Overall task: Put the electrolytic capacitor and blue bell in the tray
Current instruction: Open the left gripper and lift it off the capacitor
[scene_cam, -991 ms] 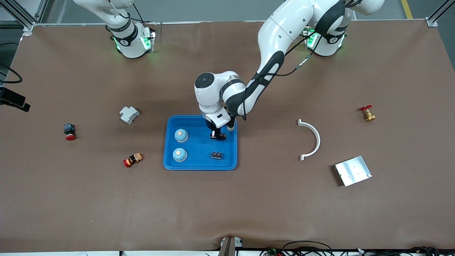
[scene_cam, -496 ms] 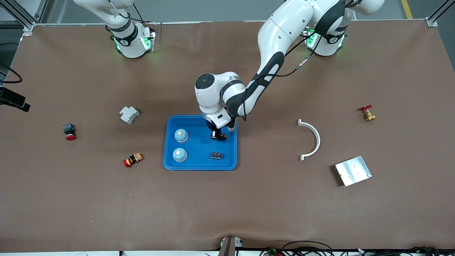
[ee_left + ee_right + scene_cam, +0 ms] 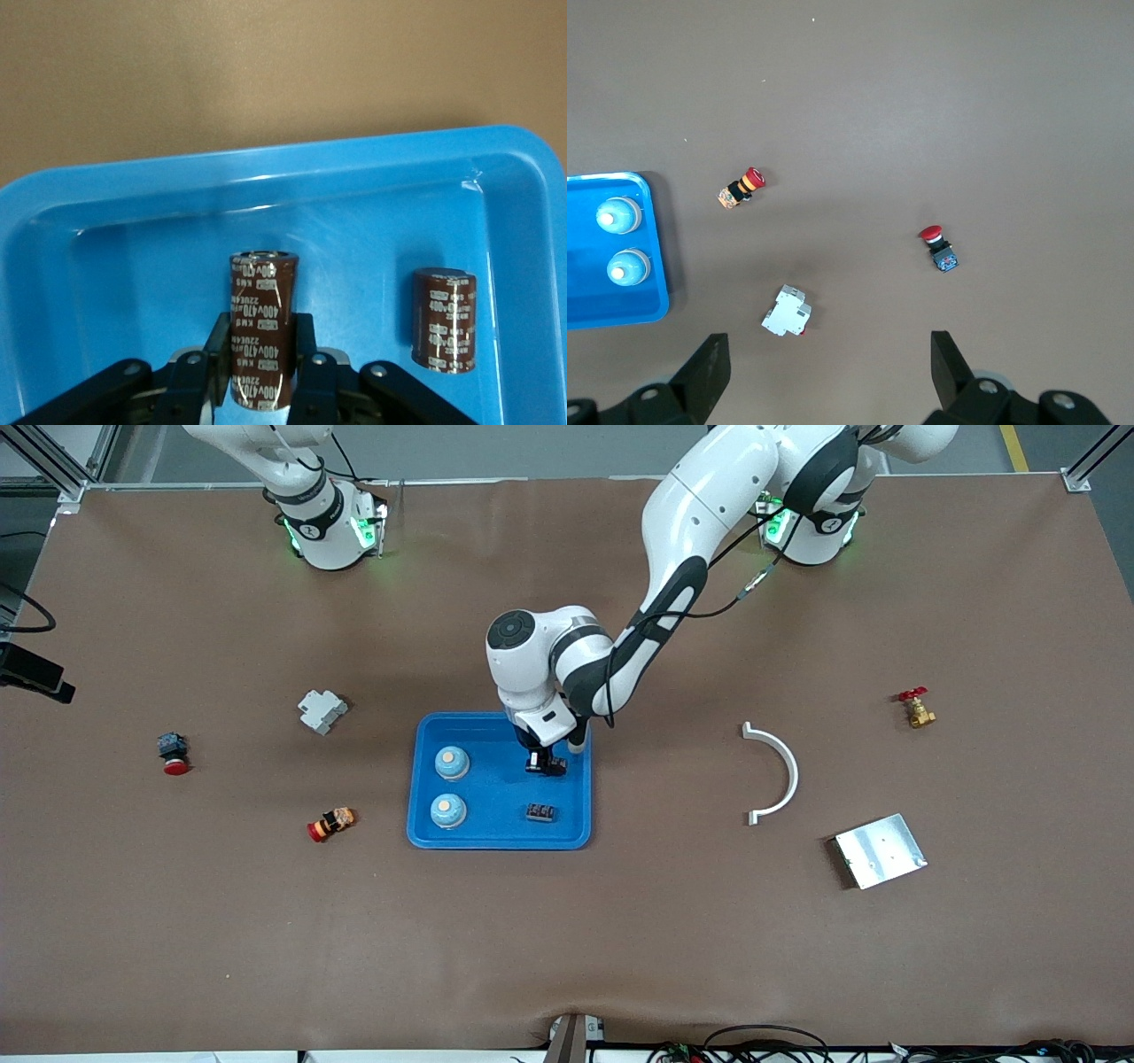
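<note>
The bright-blue tray [image 3: 496,840] lies mid-table. Two blue bells [image 3: 451,762] [image 3: 447,810] stand in it toward the right arm's end. A brown electrolytic capacitor [image 3: 540,812] lies in the tray corner nearest the front camera, toward the left arm's end. My left gripper [image 3: 544,763] is low over the tray, shut on a second brown capacitor [image 3: 262,319]. In the left wrist view my left gripper [image 3: 262,363] clamps its sides, and the loose capacitor [image 3: 444,319] rests on the tray [image 3: 354,212] beside it. My right gripper [image 3: 828,372] is open, high over bare table.
Off the tray toward the right arm's end lie a white breaker [image 3: 322,710], a red-capped button [image 3: 173,753] and a red-orange button [image 3: 330,824]. Toward the left arm's end lie a white curved piece [image 3: 775,772], a silver plate [image 3: 880,850] and a brass valve [image 3: 917,708].
The left arm has shifted very slightly with the capacitor in its grip. Nothing else has moved.
</note>
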Motion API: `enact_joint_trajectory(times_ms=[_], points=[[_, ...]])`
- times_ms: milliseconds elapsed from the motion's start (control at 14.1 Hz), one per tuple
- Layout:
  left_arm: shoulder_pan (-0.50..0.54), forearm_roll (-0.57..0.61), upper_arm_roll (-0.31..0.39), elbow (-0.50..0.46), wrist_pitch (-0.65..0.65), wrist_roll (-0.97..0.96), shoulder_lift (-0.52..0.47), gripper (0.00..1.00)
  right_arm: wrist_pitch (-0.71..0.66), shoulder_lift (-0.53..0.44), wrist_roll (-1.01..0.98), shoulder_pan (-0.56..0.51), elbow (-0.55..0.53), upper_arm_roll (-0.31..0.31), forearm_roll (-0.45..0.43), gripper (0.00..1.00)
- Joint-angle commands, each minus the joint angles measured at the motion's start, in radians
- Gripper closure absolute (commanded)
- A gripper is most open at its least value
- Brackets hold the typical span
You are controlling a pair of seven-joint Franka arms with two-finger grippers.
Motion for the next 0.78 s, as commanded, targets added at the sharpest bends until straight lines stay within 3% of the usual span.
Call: enact_joint_trajectory(times_ms=[0, 142, 212, 283, 708], points=[[-0.017, -0.017, 0.017, 0.02, 0.007, -0.008, 0.013, 1.0, -0.003, -0.007, 0.011, -0.015, 0.005, 0.012, -0.006, 0.0], [-0.017, -0.016, 0.017, 0.02, 0.007, -0.005, 0.013, 1.0, -0.002, -0.005, 0.011, -0.015, 0.005, 0.012, -0.003, 0.0], [-0.017, -0.014, 0.017, 0.02, 0.007, -0.001, 0.013, 0.71, 0.0, -0.007, 0.011, -0.015, 0.006, 0.012, -0.003, 0.0], [-0.017, -0.008, 0.017, 0.02, 0.005, 0.005, 0.01, 0.01, 0.0, -0.005, 0.011, -0.013, 0.006, 0.012, -0.005, 0.0], [-0.006, -0.016, 0.016, 0.019, -0.009, 0.018, -0.033, 0.0, 0.003, -0.005, 0.011, -0.015, 0.006, 0.012, -0.003, 0.0]])
